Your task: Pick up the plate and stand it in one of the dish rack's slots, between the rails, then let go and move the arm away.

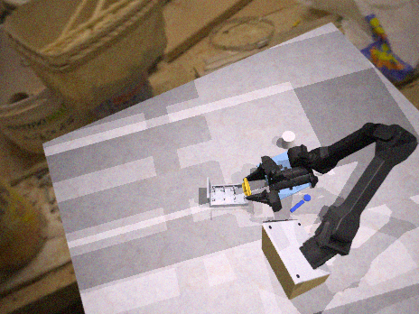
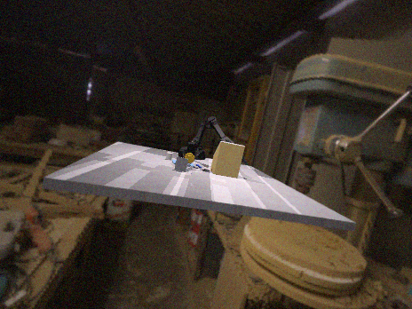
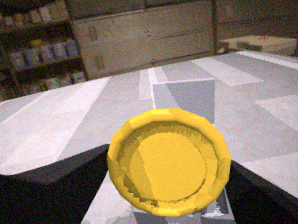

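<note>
Beside the grey railed dish rack (image 1: 224,194), jaws clamp the round, faceted yellow plate (image 3: 169,162) upright.

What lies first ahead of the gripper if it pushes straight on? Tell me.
Probably the dish rack: the gripper, shut on the yellow plate, points at the rack's near end, though the height is hard to judge.

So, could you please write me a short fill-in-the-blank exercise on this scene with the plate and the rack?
1. The gripper is shut on the ____ plate.
2. In the top view, the plate is at the end of the dish rack nearest the ____.
3. The blue spoon lies on the ____.
4. In the top view, the plate is seen ____-on.

Missing words: yellow; gripper; table; edge
</note>
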Available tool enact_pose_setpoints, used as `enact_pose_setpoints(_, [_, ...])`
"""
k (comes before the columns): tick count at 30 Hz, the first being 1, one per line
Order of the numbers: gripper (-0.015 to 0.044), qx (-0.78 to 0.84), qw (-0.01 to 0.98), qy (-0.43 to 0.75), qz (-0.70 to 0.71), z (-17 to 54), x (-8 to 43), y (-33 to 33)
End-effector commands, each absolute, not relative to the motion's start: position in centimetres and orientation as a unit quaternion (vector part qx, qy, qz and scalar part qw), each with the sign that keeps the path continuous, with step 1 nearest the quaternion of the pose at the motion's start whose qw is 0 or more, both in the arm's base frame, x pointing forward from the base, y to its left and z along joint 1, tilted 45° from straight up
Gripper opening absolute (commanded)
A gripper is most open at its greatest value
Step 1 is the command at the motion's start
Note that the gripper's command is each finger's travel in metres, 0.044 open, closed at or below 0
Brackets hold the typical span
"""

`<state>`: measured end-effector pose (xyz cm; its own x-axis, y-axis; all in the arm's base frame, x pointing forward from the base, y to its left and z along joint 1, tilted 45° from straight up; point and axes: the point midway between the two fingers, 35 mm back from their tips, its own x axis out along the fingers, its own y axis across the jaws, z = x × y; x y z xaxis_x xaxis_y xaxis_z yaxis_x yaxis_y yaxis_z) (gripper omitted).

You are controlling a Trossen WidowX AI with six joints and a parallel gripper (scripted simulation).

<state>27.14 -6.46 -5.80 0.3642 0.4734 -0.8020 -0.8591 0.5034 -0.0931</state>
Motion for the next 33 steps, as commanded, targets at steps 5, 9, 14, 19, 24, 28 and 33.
enact_pose_setpoints(5, [0.0000,-0.330,0.791,0.280,0.432,-5.1,27.0,-7.2])
enact_pose_setpoints(9, [0.0000,-0.337,0.791,0.273,0.431,-5.1,27.0,-7.2])
enact_pose_setpoints(14, [0.0000,-0.337,0.791,0.273,0.431,-5.1,27.0,-7.2])
enact_pose_setpoints(19, [0.0000,-0.336,0.791,0.275,0.431,-5.4,27.2,-6.9])
enact_pose_setpoints(24, [0.0000,-0.334,0.790,0.279,0.431,-6.1,27.6,-6.3])
enact_pose_setpoints(28, [0.0000,-0.335,0.790,0.278,0.431,-6.3,27.8,-6.1])
enact_pose_setpoints(33, [0.0000,-0.338,0.791,0.275,0.430,-6.8,28.3,-5.6])
